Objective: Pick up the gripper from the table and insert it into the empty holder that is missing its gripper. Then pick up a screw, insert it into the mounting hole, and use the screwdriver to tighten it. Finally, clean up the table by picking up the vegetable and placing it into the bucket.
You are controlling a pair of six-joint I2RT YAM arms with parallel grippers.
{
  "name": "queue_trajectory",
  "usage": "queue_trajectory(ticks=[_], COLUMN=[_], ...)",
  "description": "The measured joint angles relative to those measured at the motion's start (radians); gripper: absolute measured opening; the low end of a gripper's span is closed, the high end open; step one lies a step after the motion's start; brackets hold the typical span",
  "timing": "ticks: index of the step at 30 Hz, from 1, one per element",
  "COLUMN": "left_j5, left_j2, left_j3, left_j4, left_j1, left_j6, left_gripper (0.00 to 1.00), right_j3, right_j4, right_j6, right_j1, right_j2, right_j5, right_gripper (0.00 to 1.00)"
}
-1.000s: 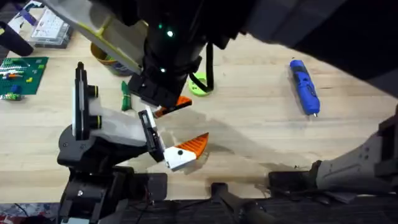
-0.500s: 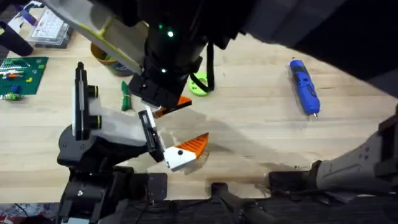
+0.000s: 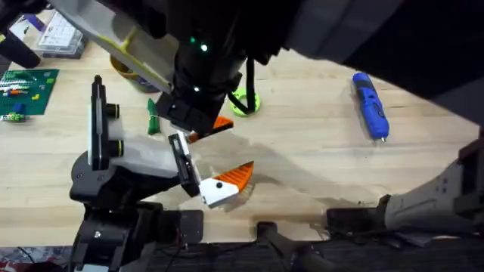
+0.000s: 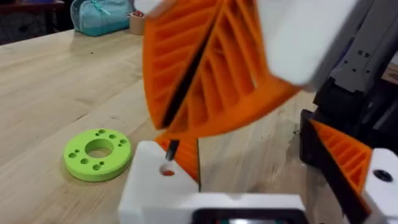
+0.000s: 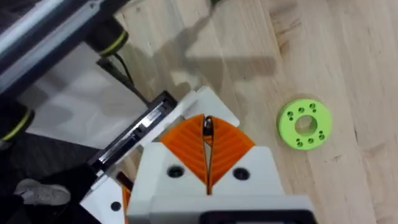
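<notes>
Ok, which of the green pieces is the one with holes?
The lime-green round disc, flat on the table. The dark green vegetable beside the holder is slender, with no holes.

The pale wooden tabletop (image 3: 318,143) carried the blue screwdriver (image 3: 370,105) toward the right, a lime-green disc (image 3: 243,102) near the middle, the dark green vegetable (image 3: 152,116) and the holder (image 3: 125,170) at left.

Open wood between the lime disc (image 3: 243,101) and the screwdriver (image 3: 370,105), wide free table right of the holder (image 3: 132,162), a dark arm (image 3: 204,68) hanging over the holder's tip, the vegetable (image 3: 152,115) and yellow bucket (image 3: 128,72) crowded behind the holder
</notes>
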Motion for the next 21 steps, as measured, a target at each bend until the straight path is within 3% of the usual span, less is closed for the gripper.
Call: queue_trajectory(ticks=[21], left_j5=[0.000], left_j2=[0.000], left_j3=[0.000], left_j4=[0.000], left_j1=[0.000], left_j6=[0.000], left_gripper=[0.988], right_j3=[-0.058], right_j4=[0.014], right_j6=[0.002], right_j1=[-0.016], right_j2=[0.000], right_j5=[-0.007], right_gripper=[0.010])
